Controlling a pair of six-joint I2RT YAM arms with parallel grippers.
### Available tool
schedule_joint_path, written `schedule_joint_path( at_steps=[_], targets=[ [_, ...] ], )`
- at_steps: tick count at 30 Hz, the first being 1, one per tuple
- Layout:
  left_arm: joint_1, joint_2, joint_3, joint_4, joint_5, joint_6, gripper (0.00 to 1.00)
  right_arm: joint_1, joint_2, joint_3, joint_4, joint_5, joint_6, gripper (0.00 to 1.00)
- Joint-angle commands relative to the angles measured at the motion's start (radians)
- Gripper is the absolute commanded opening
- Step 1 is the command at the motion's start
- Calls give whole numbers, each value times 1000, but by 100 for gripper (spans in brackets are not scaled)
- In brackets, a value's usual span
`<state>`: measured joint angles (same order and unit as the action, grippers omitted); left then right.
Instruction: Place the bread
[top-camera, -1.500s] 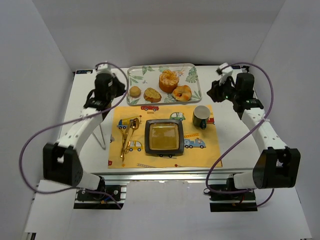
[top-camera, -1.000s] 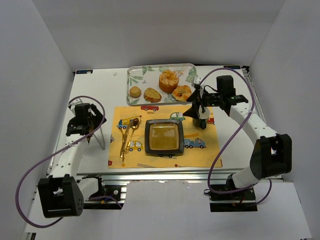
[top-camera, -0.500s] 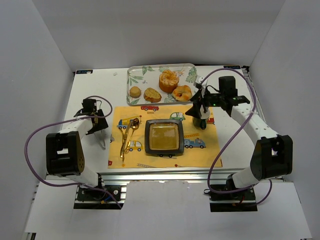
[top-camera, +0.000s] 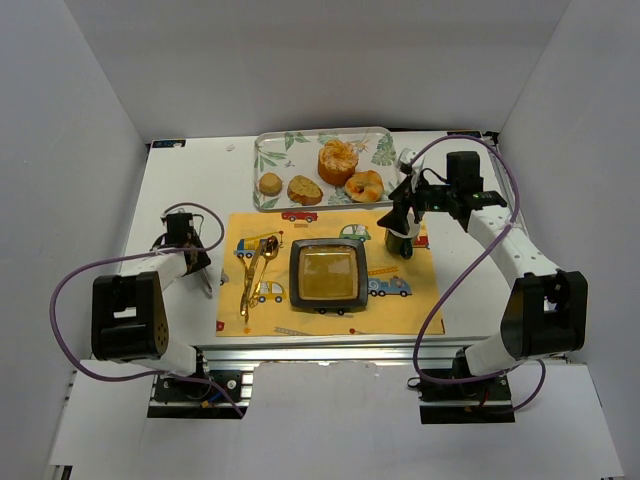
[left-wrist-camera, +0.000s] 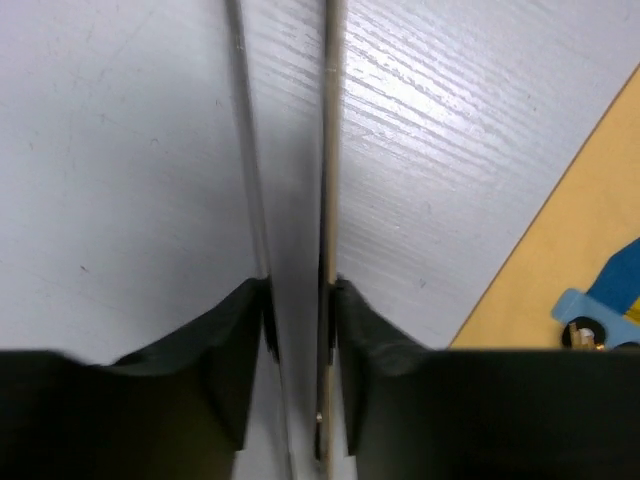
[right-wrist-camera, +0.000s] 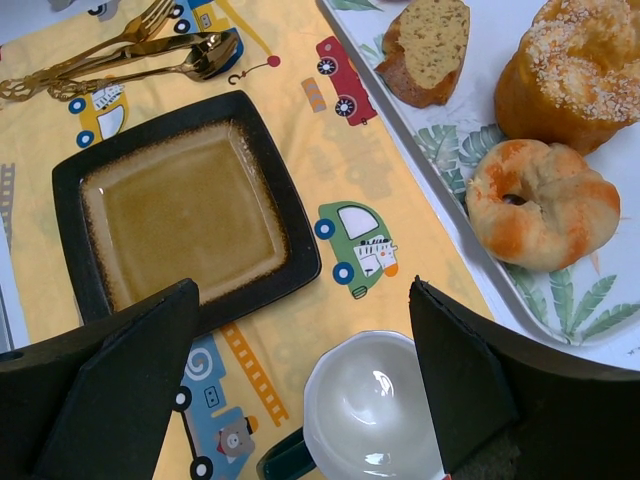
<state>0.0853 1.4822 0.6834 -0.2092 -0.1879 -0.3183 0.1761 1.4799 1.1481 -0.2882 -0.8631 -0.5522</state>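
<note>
Looks barely begun. Finds the bread (top-camera: 338, 160) (right-wrist-camera: 575, 70) upright on the leaf-patterned tray (top-camera: 268, 150), at the far side of the tabletop (top-camera: 180, 180). Places it just beside the glazed donut (top-camera: 364, 185) and near the toast slice (top-camera: 304, 190), with neither claw touching it.

Shows the right claw (top-camera: 402, 222) (right-wrist-camera: 302, 290) hovering over the cup (top-camera: 402, 238) (right-wrist-camera: 375, 410) on the yellow mat (top-camera: 400, 300), jaws wide apart and holding nothing. Puts the bread just beyond it, toward the tray.

Shows the left claw (top-camera: 192, 255) (left-wrist-camera: 298, 285) low at the left of the tabletop, well apart from the tray. Has its fingers (left-wrist-camera: 230, 350) either side of thin metal rods (left-wrist-camera: 327, 150); cannot tell whether clamped on them or only straddling them.

Finds the square dark plate (top-camera: 326, 275) (right-wrist-camera: 180, 200) in the middle of the mat bare, probably the spot meant for the bread, though that is only a guess.

Leaves the whole job to do: reach to the tray, grip the bun, lift, carry across, set down, release.
</note>
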Motion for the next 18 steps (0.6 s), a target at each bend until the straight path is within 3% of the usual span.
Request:
schedule_joint_path(
  at_steps=[1,3,7,9,16,18],
  targets=[
    [-1,-22,-29,-22,59,-39,37,-6,-23,16,14,-19,6,89],
    [-1,-55,-4,-33,65,-45,22,-10,-27,15,12,-19,5,89],
    [-2,-149,112,-91,140,-65,8,-17,-36,12,6,-17,5,89],
    [-9,-180,220,-128,206,-119,10,-21,-44,7,4,-17,5,89],
    [-64,-186,318,-139,401,-298,37,-27,-46,-4,9,-28,8,90],
    [-88,-157,363,-165,419,-303,41,-29,-44,-5,9,-31,8,89]
  ],
)
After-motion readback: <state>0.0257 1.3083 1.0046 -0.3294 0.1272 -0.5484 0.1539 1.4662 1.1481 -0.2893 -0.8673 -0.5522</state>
